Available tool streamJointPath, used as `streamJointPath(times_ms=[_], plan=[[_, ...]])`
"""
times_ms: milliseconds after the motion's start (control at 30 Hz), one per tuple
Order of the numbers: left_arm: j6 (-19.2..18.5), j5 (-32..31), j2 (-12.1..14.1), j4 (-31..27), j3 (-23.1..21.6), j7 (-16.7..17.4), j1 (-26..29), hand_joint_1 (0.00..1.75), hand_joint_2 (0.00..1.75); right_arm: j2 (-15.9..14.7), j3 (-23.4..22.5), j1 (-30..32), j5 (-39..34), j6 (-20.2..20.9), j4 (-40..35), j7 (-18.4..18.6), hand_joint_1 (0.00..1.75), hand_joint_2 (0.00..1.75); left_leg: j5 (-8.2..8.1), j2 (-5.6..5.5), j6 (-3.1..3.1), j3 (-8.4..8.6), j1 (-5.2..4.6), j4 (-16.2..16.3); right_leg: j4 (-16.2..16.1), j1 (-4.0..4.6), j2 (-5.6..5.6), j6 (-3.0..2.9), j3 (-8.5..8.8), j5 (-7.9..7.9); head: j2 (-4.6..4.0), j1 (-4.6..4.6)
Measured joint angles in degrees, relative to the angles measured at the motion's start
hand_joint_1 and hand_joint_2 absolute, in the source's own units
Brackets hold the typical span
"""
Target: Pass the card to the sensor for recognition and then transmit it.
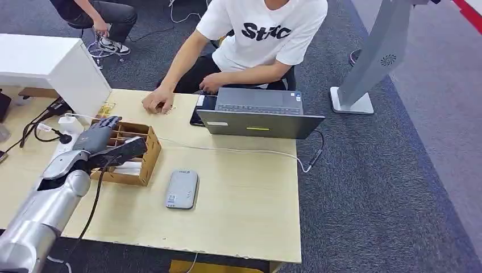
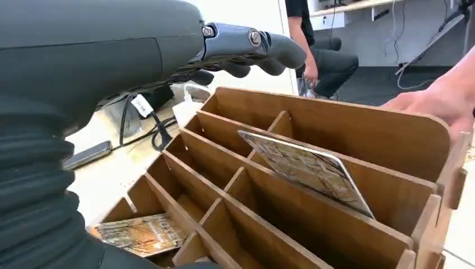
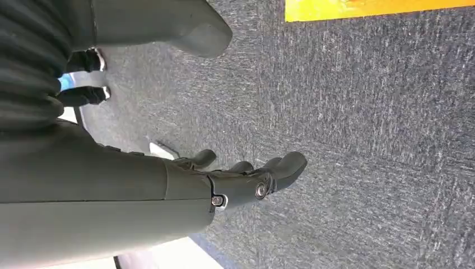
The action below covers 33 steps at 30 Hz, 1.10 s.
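A wooden card box (image 1: 143, 152) with several slots stands at the left of the table. In the left wrist view a patterned card (image 2: 305, 167) leans upright in a slot of the card box (image 2: 358, 130), and another card (image 2: 143, 233) lies flat in a nearer compartment. My left hand (image 1: 105, 142) hovers over the box with fingers apart and holds nothing; its fingers (image 2: 263, 50) reach above the slots. A grey card sensor (image 1: 182, 189) lies on the table to the right of the box. My right hand (image 3: 246, 182) hangs over the carpet, empty, fingers loosely extended.
A person in a white T-shirt (image 1: 267, 31) sits behind the table, one hand (image 1: 158, 101) resting on it near the box. An open laptop (image 1: 258, 114) with a white cable, a white cabinet (image 1: 57, 65) and a power strip (image 1: 68, 122) stand around the box.
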Motion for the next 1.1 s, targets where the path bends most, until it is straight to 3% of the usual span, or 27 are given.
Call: streamJointPath(times_ms=[100, 133, 200, 267, 1100], plan=[[2.6, -0.5, -0.4, 0.1, 0.0, -0.6, 0.3, 0.02, 1.75, 0.0, 0.0, 0.0, 0.1, 0.0, 0.0, 0.0, 0.00, 1.75, 0.00, 0.00, 0.00, 0.00, 0.00, 0.0, 0.0, 0.00, 0.00, 0.00, 0.00, 0.00, 0.00, 0.00], [3.1, -0.5, -0.5, 0.1, 0.0, -0.9, 0.5, 0.14, 1.75, 0.0, 0.0, 0.0, 0.3, 0.0, 0.0, 0.0, 0.00, 1.75, 0.00, -0.01, 0.00, 0.00, 0.00, 0.0, 0.0, 0.00, 0.00, 0.00, 0.00, 0.00, 0.00, 0.00], [3.6, -0.5, -0.7, 0.1, 0.0, -1.1, 0.6, 1.61, 1.75, 0.0, 0.0, 0.0, 0.4, 0.0, 0.0, 0.0, 0.00, 1.75, 0.00, 0.00, 0.00, 0.00, 0.00, 0.0, 0.0, 0.00, 0.00, 0.00, 0.00, 0.00, 0.00, 0.02], [4.4, -0.6, -0.9, 0.1, 0.0, -1.1, 0.8, 1.75, 1.75, 0.0, 0.0, 0.0, 0.5, 0.0, 0.0, 0.0, 0.00, 1.75, 0.00, 0.00, 0.00, 0.00, 0.00, 0.0, 0.0, 0.00, 0.00, 0.00, 0.00, 0.00, 0.00, 0.00], [7.3, -1.4, -2.4, -0.1, 0.0, -2.0, 1.5, 1.75, 1.75, 0.0, 0.1, 0.0, 1.1, 0.0, 0.0, 0.2, 0.00, 1.75, 0.00, 0.00, 0.00, 0.00, 0.00, 0.0, 0.0, 0.00, 0.00, 0.00, 0.01, 0.00, 0.00, 0.00]])
